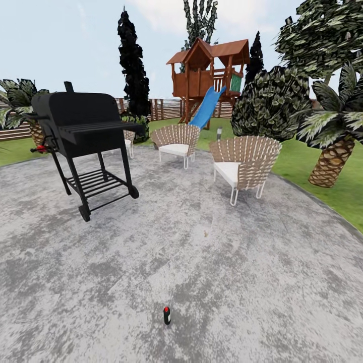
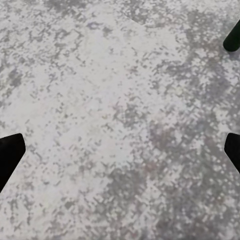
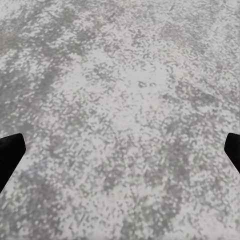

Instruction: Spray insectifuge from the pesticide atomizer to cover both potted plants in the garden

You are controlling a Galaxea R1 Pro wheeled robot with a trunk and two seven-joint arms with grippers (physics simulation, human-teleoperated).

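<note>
The pesticide atomizer (image 1: 167,315), a small dark bottle with a red top, stands upright on the mottled grey patio (image 1: 212,262) of the garden, close in front of me. My left gripper (image 2: 120,152) hangs open over bare paving, its black fingertips (image 2: 10,152) far apart. A dark rounded shape (image 2: 231,37) sits at the edge of the left wrist view; I cannot tell what it is. My right gripper (image 3: 120,152) is also open above bare paving, with nothing between its fingers. The potted plants are out of view.
A black wheeled grill (image 1: 83,136) stands at the left of the patio. Three wicker chairs (image 1: 176,143) (image 1: 244,164) sit at the far side. Beyond are lawn, a palm (image 1: 333,146), bushes, a wooden playhouse with a blue slide (image 1: 206,106) and a slat fence.
</note>
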